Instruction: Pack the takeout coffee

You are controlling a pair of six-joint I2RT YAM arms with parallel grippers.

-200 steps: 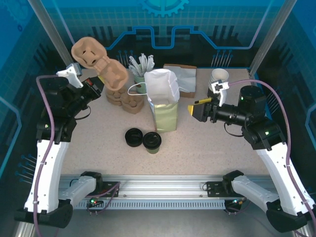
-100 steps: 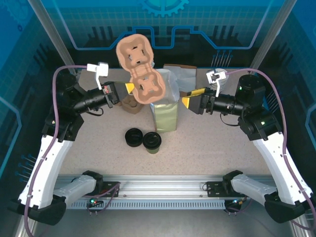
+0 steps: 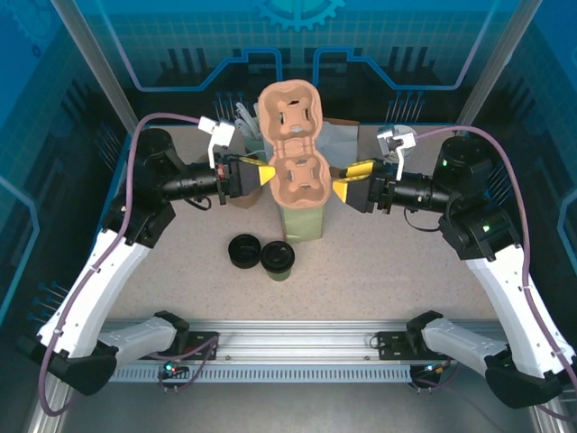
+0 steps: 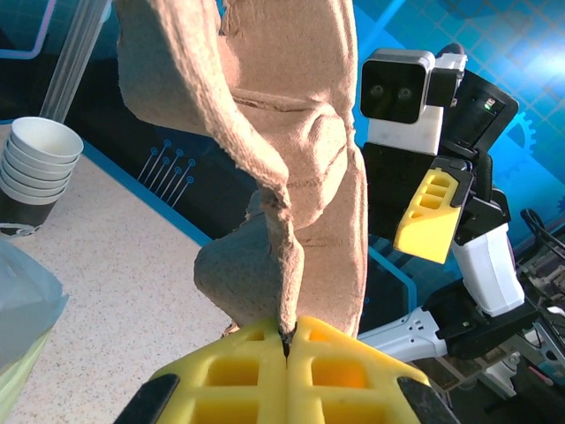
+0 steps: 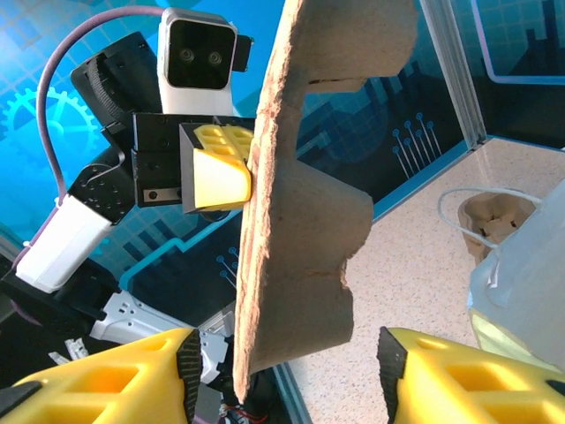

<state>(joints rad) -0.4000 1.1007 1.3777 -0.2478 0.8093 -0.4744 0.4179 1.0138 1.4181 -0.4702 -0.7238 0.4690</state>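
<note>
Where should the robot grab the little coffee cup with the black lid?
Probably around its green sides just under the lid, coming from the right: the takeout coffee stands upright, and the stack of lids crowds its left side.

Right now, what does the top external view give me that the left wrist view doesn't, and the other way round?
Top external: the takeout coffee, lidded and upright on the table, touching or nearly touching the black lid stack.

Left wrist: a close look at the left end effector pinched shut on the lower edge of the pulp cup carrier, plus a stack of white cups at far left.

Both: the carrier held up in the air, with the right end effector open at its other side, not gripping it.
</note>
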